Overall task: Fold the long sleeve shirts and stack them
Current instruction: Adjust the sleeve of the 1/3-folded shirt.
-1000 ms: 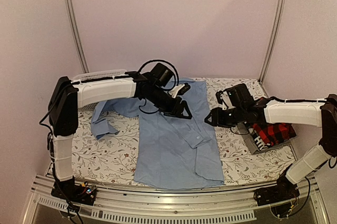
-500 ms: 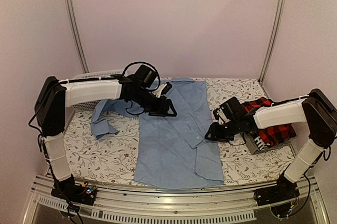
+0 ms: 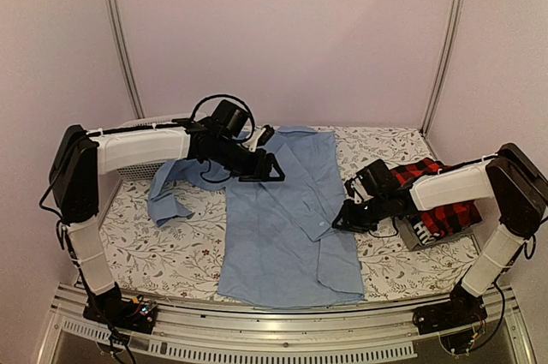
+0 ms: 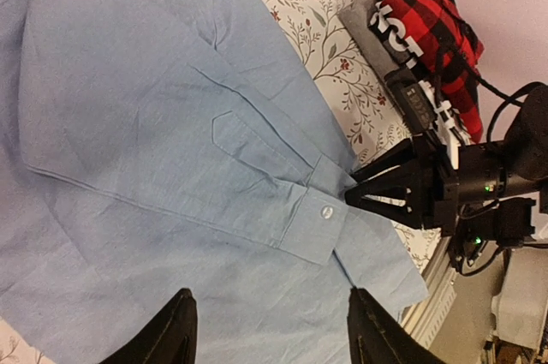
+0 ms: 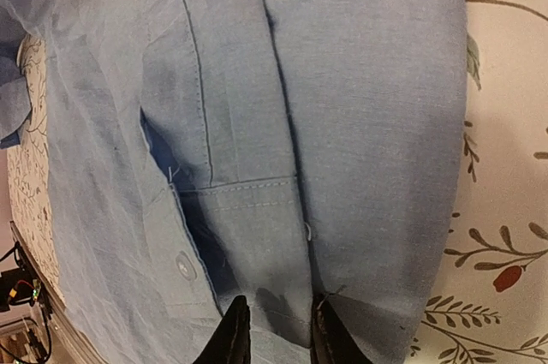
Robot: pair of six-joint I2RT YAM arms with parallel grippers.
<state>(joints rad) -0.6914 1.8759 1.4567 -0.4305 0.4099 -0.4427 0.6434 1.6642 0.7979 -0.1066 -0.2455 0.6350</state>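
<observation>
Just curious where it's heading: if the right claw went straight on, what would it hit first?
The blue shirt: the right gripper points at its folded sleeve near the cuff, probably almost touching, though depth is unclear.

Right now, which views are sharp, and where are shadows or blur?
Top external: even, soft light, no glare, the light blue shirt slightly soft. Left wrist: cloth sharp, the left fingers dark and blurred at the bottom edge. Right wrist: weave crisp, a small shadow by the right fingers.
</observation>
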